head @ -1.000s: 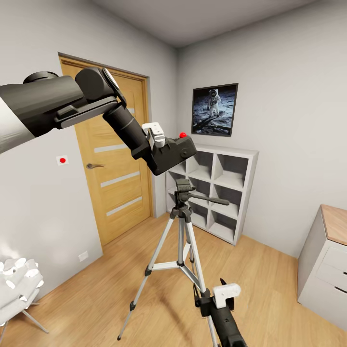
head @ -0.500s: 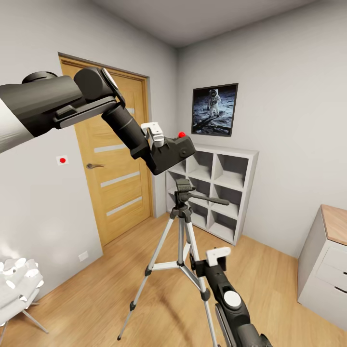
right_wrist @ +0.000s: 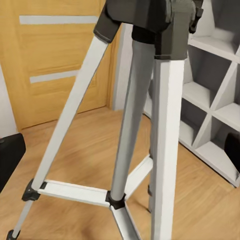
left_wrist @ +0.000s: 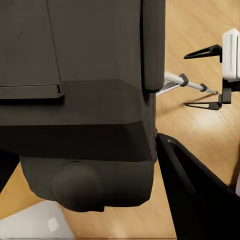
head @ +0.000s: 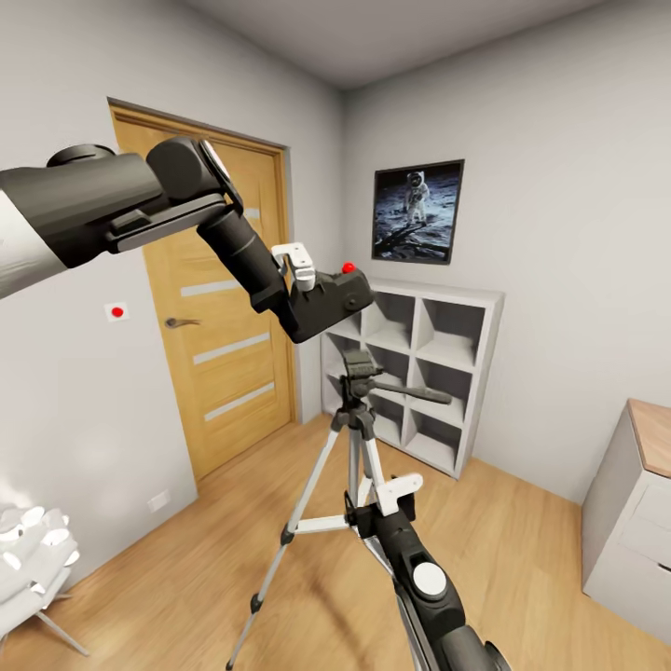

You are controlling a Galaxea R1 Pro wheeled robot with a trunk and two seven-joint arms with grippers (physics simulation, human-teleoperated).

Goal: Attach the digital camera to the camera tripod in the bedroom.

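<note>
Left claw [head: 312,280] clamped on digital camera [head: 331,300], frame centre, above camera tripod [head: 359,438] head | right claw [head: 387,499] risen toward legs (state untellable) | mounting pending

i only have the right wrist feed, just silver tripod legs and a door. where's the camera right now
Observer: The digital camera is held up in the left end effector, above the camera tripod head and a little to its left in the head view, not touching it.
Operator: is it seated in the grip ok
Observer: In the left wrist view the camera body sits right against a dark finger, so it looks clamped.
Operator: and where's my right arm relative to the tripod
Observer: Head view puts the right end effector low, in front of the legs near the centre brace; whether it is open or touching, I can't tell.
</note>
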